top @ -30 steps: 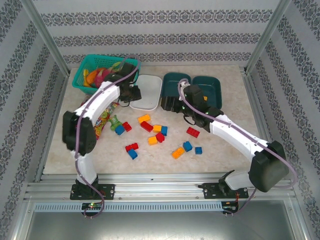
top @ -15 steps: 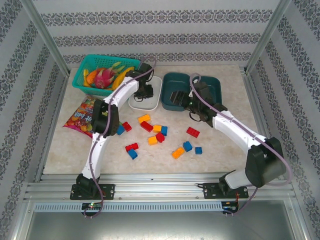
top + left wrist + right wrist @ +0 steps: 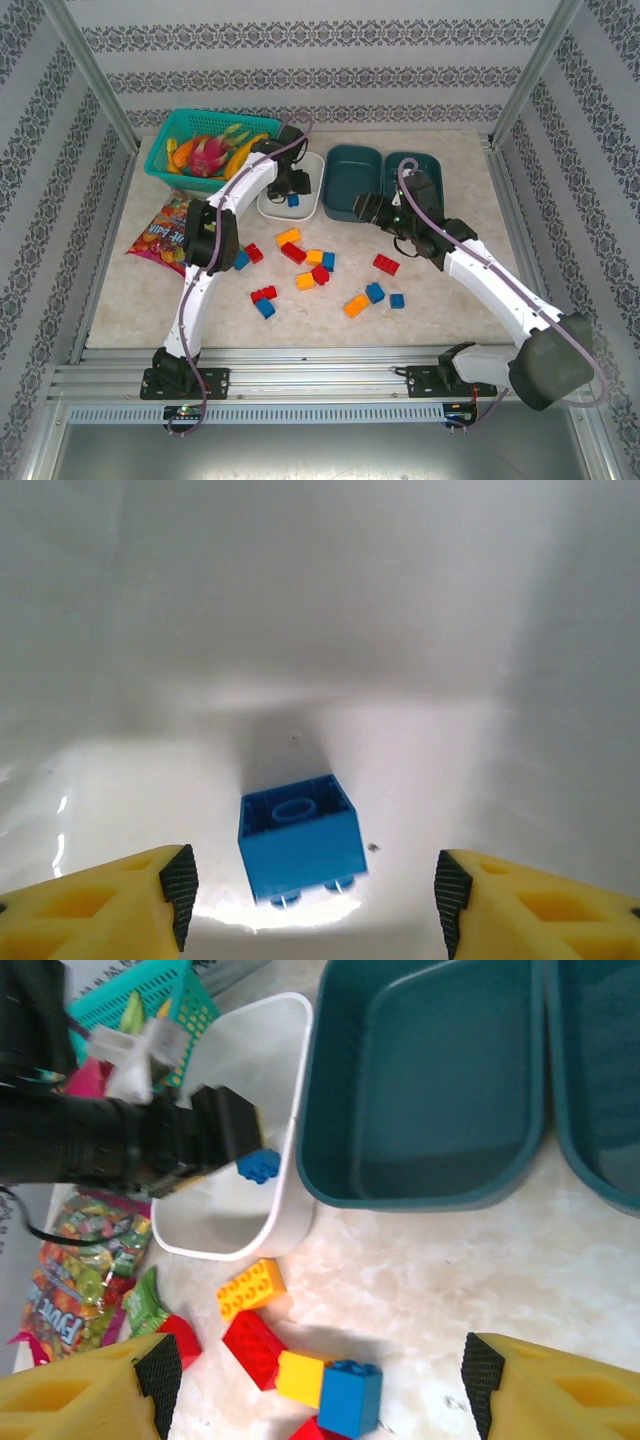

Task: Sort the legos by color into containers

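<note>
You'll see the white tub (image 3: 320, 630) is glossy plastic, its floor throwing bright glare. The blue brick (image 3: 300, 845) lying in it is smooth, shiny hard plastic. The left fingers (image 3: 90, 905) look like matt yellow plastic with a faintly grainy surface, faced with dark ribbed pads (image 3: 180, 880). The teal tub (image 3: 440, 1090) is smooth plastic with a soft sheen. The table (image 3: 430, 1280) has a smooth, marbled stone look. The bag (image 3: 60, 1290) is crinkled glossy film, the basket (image 3: 160, 162) is plastic mesh, and the frame rails (image 3: 320, 378) are brushed metal.
</note>
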Motion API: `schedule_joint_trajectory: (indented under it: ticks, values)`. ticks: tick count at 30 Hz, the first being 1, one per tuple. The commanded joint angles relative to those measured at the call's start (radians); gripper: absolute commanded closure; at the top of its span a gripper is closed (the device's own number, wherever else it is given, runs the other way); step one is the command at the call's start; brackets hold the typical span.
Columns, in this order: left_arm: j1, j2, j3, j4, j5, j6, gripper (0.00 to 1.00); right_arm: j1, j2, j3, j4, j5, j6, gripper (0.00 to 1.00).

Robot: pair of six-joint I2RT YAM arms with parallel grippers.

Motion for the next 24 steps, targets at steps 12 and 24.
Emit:
schedule_joint_trajectory:
  ticks: [12, 24]
  values:
    - [-0.176, -0.836, -0.778, 0.335, 0.033, -0.073, 0.14, -0.012, 0.228, 0.047, -0.422, 0.072, 0.041, 0.08]
    - [-0.248, -1.213, -1.168, 0.328, -0.003, -0.173, 0.16, 0.001, 0.539, 0.238, -0.673, 0.17, -0.405, 0.1]
